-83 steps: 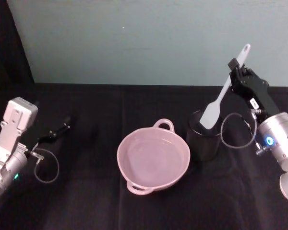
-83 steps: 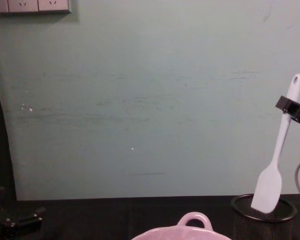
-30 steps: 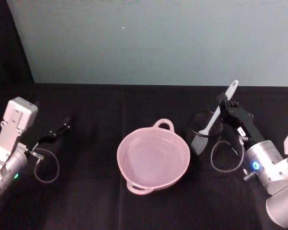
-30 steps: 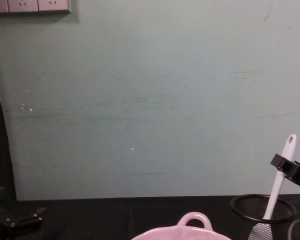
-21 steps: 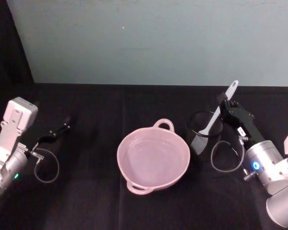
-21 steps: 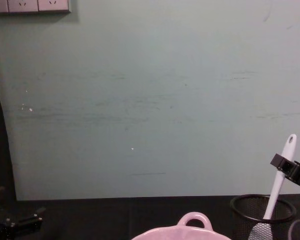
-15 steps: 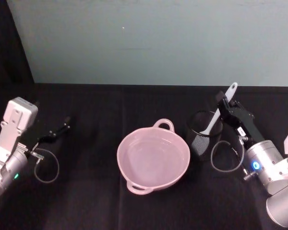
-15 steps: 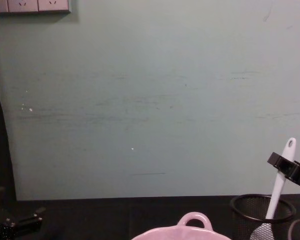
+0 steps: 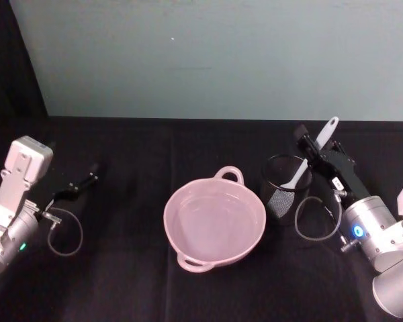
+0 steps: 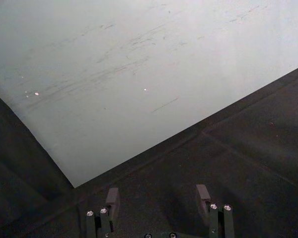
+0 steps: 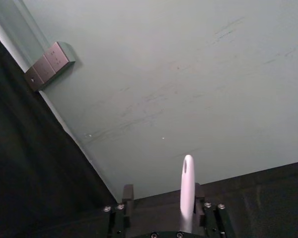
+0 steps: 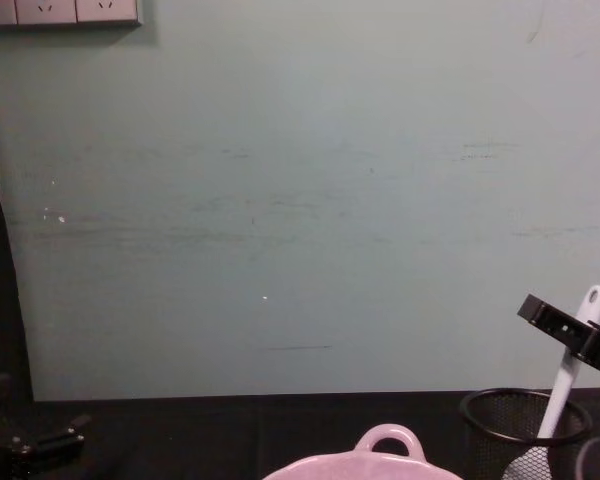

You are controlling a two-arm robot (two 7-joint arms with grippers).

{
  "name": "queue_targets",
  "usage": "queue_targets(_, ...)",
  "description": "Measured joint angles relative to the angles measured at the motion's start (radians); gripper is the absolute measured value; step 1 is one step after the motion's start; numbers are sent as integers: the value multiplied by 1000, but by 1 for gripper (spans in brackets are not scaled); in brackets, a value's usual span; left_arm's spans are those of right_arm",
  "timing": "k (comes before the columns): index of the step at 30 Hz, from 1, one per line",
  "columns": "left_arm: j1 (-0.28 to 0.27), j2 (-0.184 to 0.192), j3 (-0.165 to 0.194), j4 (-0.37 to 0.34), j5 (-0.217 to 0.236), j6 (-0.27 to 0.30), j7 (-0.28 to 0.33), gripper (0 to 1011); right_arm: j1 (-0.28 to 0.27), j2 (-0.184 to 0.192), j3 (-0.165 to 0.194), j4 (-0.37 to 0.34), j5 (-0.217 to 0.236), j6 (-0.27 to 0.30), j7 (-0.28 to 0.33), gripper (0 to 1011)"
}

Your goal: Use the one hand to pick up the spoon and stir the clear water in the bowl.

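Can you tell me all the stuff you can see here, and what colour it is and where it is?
bowl: one, pale pink, middle of the black table, with clear water in it.
spoon: one, white, head down inside the mesh cup, handle leaning up between the right claw's fingers.
mesh cup: one, black, just right of the bowl.
table: one, covered in black cloth.
wall: pale green, behind the table.
wall sockets: white, top left of the chest view.
right claw: one, black, open around the spoon's handle above the mesh cup.
left claw: one, black, open, parked far left, low over the table.
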Motion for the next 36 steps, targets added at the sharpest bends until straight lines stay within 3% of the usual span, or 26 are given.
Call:
queue_targets(11, 0, 0, 0, 0, 0, 0, 0, 1005, 0, 0, 0, -1, 0, 0, 0, 1002)
queue_targets(17, 0, 0, 0, 0, 0, 0, 0, 1005, 0, 4, -4, -2, -17, -1, -9, 1003)
queue_targets(26, 0, 0, 0, 0, 0, 0, 0, 1005, -20, 25, -13, -21, -203, -10, -152, 1002)
queue_targets(31, 0, 0, 0, 0, 0, 0, 0, 1005, -36, 34, -12, -37, -269, -11, -191, 1002)
queue_targets(36, 0, 0, 0, 0, 0, 0, 0, 1005, -69, 50, -25, -82, -367, -7, -238, 1002)
